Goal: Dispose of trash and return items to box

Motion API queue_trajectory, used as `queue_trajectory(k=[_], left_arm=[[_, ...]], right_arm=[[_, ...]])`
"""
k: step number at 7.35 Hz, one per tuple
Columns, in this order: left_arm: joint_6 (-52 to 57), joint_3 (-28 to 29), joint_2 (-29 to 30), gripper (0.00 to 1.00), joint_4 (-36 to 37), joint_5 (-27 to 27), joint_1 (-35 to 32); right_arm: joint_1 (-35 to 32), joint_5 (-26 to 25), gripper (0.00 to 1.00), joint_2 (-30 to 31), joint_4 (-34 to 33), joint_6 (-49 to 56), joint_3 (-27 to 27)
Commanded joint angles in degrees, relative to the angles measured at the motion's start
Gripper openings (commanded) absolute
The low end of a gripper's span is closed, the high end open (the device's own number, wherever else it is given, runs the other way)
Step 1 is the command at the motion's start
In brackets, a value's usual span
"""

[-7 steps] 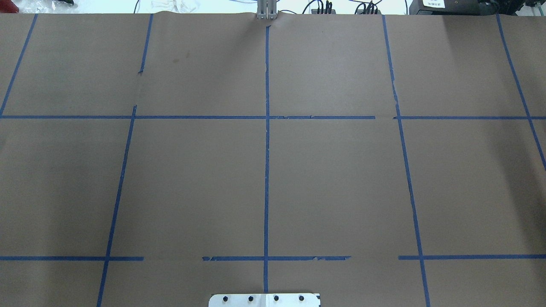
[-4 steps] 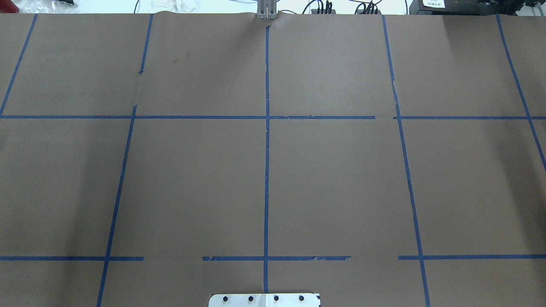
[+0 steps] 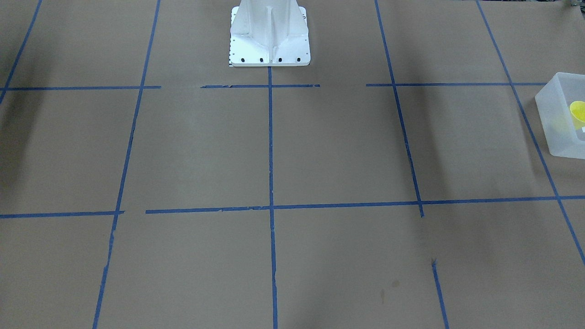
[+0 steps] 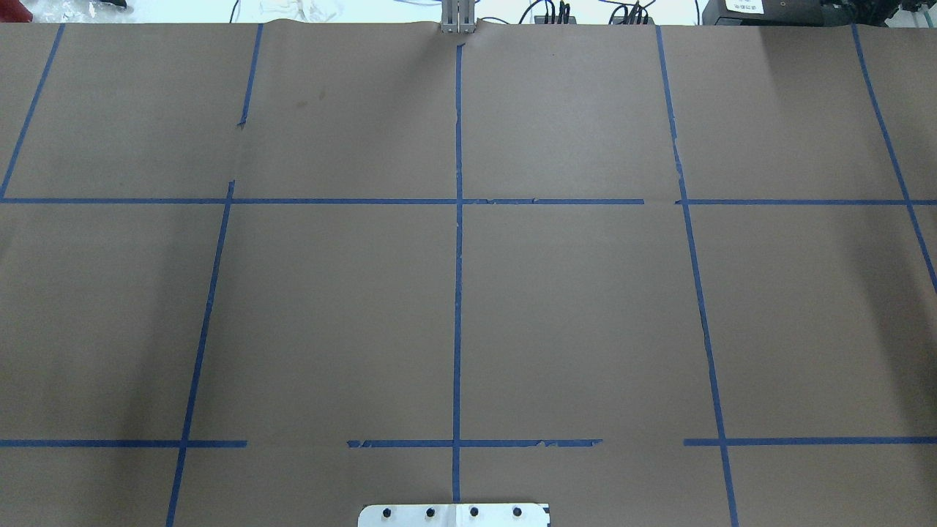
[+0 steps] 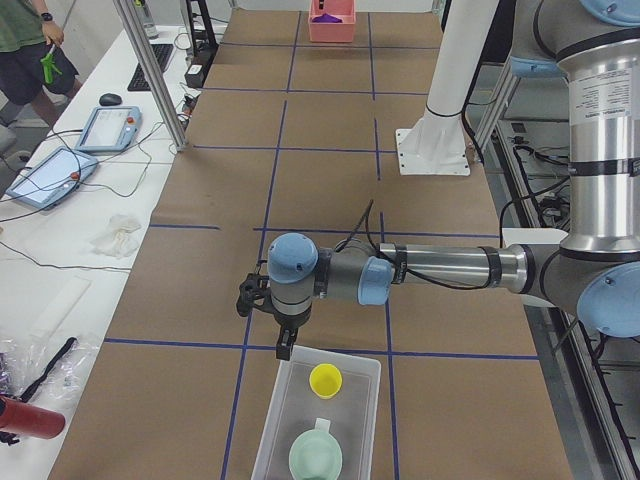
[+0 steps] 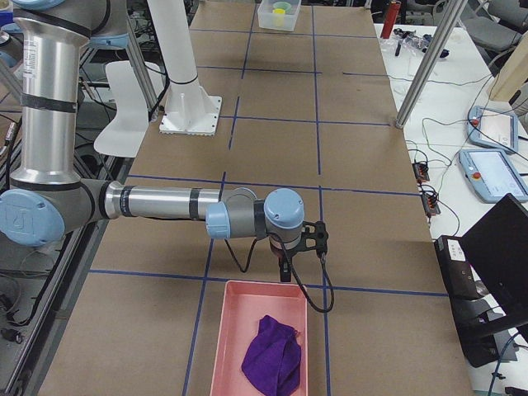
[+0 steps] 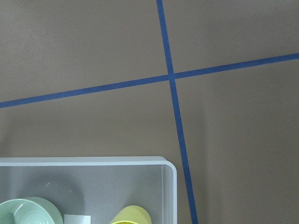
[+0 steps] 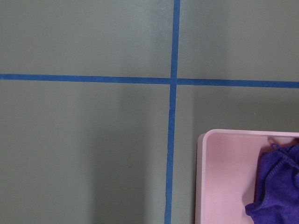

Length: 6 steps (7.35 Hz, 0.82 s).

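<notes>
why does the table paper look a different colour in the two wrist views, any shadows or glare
Right wrist-mounted view: a cool cast turns the brown paper table cover grey-green, with a soft shadow band below the blue tape cross. Left wrist-mounted view: the same paper reads warmer brown. Overhead exterior view: faint diffuse shadows toward both side edges, no glare.

On my screens the paper-covered table (image 4: pixel 585 293) is a flat brown, ruled into a grid by blue tape lines (image 4: pixel 458 293). The translucent frosted-white rectangular plastic bin (image 5: pixel 330 354) bears a small white label (image 7: pixel 77 219). The small yellow plastic tumbler cup (image 5: pixel 325 380) is bright yellow, and the pale mint-green round bowl (image 5: pixel 316 458) a soft green. I see a pink plastic tray (image 6: pixel 239 330) and a deep purple crumpled cloth (image 6: pixel 274 353). The metal robot base (image 3: pixel 269 36) is plain white. The left arm (image 5: pixel 440 268) and right arm (image 6: pixel 157 202) are silver with light-blue joint caps.
</notes>
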<state>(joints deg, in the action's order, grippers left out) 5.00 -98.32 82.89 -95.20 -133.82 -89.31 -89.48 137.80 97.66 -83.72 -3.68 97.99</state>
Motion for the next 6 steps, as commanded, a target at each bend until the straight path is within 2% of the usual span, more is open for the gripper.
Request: queue_trajectory(k=[1, 2, 3, 4, 6], left_arm=[[0.0, 0.6, 1.0, 1.0, 0.1, 0.0, 0.3], [0.0, 0.8, 1.3, 1.0, 0.4, 0.1, 0.3], [0.4, 0.9, 2.9, 1.0, 3.8, 0.2, 0.3], [0.6, 0.4, 3.9, 1.0, 7.2, 0.4, 0.2], [0.6, 0.9, 3.9, 1.0, 7.2, 0.4, 0.2]], right_arm=[[0.1, 0.3, 1.0, -0.4, -2.0, 0.0, 0.5], [0.4, 0.4, 1.0, -0.7, -5.5, 0.1, 1.8], [0.0, 0.4, 1.0, -1.5, -7.2, 0.1, 2.5], [0.0, 0.4, 1.0, -0.9, -7.2, 0.1, 2.4], [0.0, 0.4, 1.0, -0.7, -7.1, 0.1, 2.3]])
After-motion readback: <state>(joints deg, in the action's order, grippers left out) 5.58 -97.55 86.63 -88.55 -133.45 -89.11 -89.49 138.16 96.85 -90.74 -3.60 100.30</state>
